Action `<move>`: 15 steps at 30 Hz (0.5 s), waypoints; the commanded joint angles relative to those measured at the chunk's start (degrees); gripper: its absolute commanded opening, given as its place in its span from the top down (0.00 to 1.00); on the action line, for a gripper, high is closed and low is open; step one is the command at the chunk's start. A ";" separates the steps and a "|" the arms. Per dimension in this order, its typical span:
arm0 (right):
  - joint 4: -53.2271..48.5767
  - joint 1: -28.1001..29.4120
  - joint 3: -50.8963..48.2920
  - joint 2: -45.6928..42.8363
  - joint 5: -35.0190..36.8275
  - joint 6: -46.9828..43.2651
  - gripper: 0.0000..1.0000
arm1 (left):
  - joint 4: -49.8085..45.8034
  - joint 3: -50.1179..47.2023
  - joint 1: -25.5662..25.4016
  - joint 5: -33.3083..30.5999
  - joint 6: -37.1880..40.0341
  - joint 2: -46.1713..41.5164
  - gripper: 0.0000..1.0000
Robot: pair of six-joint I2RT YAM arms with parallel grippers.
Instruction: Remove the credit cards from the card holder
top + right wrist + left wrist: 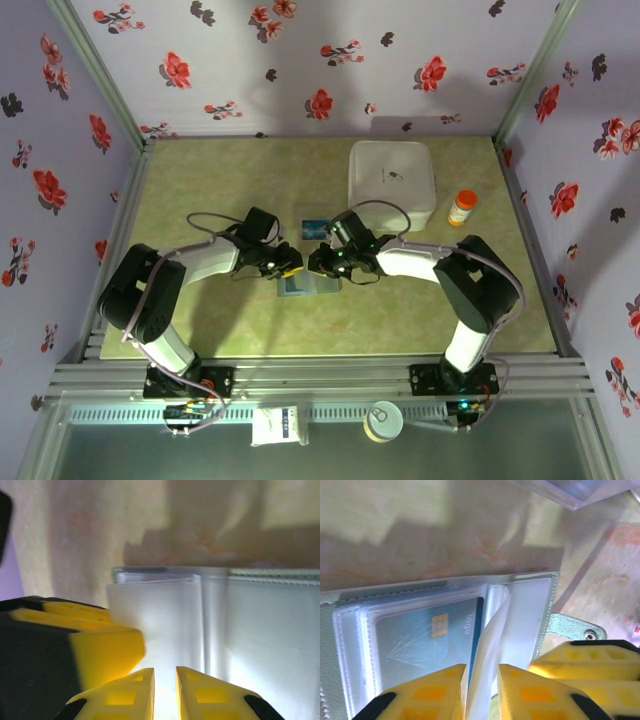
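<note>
Clear plastic sleeves line the open holder (527, 625), which lies flat near the middle of the table (200, 320), between the two grippers. A blue card (427, 640) with a gold chip sits inside a sleeve on one panel. A loose leaf (487, 650) of sleeve stands up from the spine, and the left gripper (482, 685) has its jaws still part open around that leaf. The right gripper (165, 690) hangs low over the other panel, jaws nearly together with a slim gap; whether they pinch anything I cannot tell. One of its fingers (585, 660) lies just beside the left gripper's, near the holder's snap tab (582, 630). Just beyond the holder stands a clear box (315, 222) with something blue in it. Farther back and to the right are a white box (392, 178) and an orange bottle (462, 208), both well apart from the holder.
</note>
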 commanded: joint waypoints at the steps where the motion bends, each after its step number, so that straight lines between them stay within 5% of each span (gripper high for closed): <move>1: -2.71 -1.34 -1.04 -3.78 2.61 -0.78 0.81 | -1.72 2.89 -0.73 0.93 -0.11 -0.45 0.77; 15: -11.32 -5.49 -4.04 -15.10 8.66 -4.35 0.80 | -2.43 11.10 -4.93 1.70 -0.25 7.60 0.69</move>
